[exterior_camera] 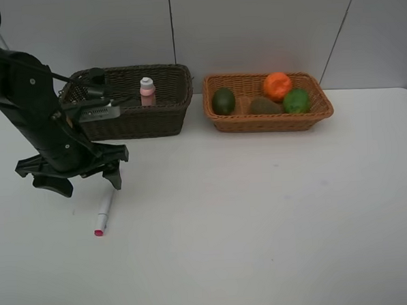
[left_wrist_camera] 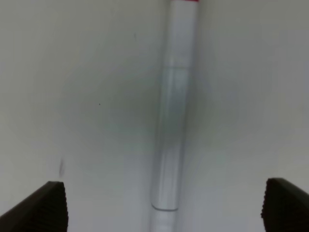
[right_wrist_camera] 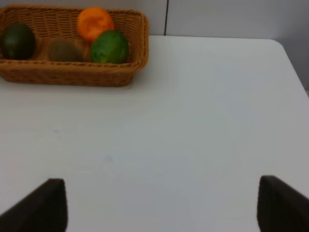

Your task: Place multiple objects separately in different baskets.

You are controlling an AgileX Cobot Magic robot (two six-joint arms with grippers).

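White marker (exterior_camera: 104, 214) between spread left tool (exterior_camera: 88, 184) tips

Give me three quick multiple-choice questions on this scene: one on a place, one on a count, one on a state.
1. Where is the white marker with a pink end?
A. on the white table
B. in the dark brown wicker basket
C. in the tan wicker basket

2. How many fruits lie in the light orange-tan wicker basket?
A. two
B. four
C. six

3. How is the left gripper?
A. shut on the marker
B. open above the marker
C. inside a basket

Answers: 1 A, it lies on bare tabletop; 2 B, two green, one brown, one orange; 3 B, its fingers straddle the marker without touching.
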